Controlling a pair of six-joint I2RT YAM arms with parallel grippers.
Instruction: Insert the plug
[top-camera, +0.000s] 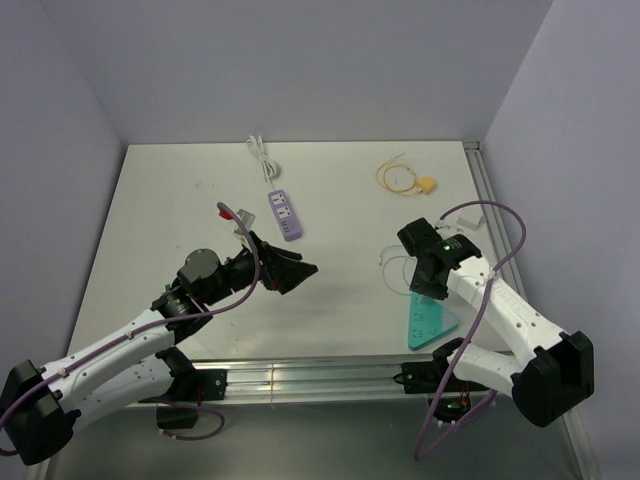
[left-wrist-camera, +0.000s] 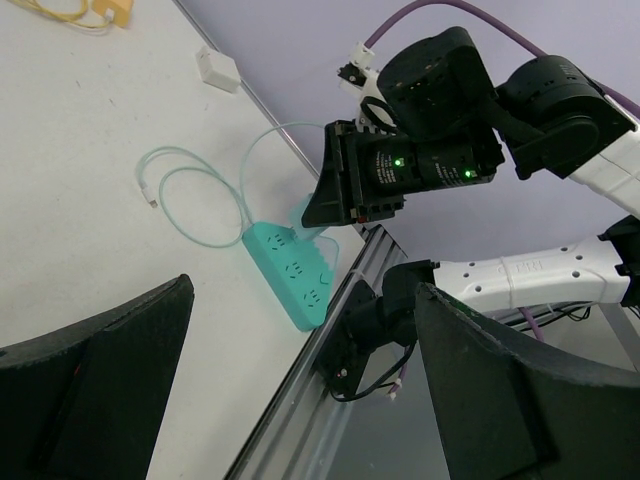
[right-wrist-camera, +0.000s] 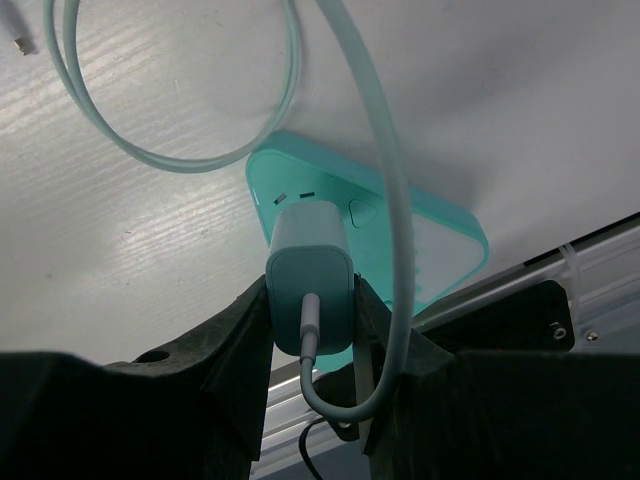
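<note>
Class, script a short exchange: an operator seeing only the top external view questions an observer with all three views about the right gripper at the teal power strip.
Operator: What is the right gripper holding?
Observer: Right wrist view: it is shut on a mint charger plug.
Operator: Is it inserted?
Observer: Its front meets the teal power strip; the prongs are hidden, so I cannot tell.
Operator: And the left gripper?
Observer: Left wrist view: jaws wide apart, nothing between them.
</note>
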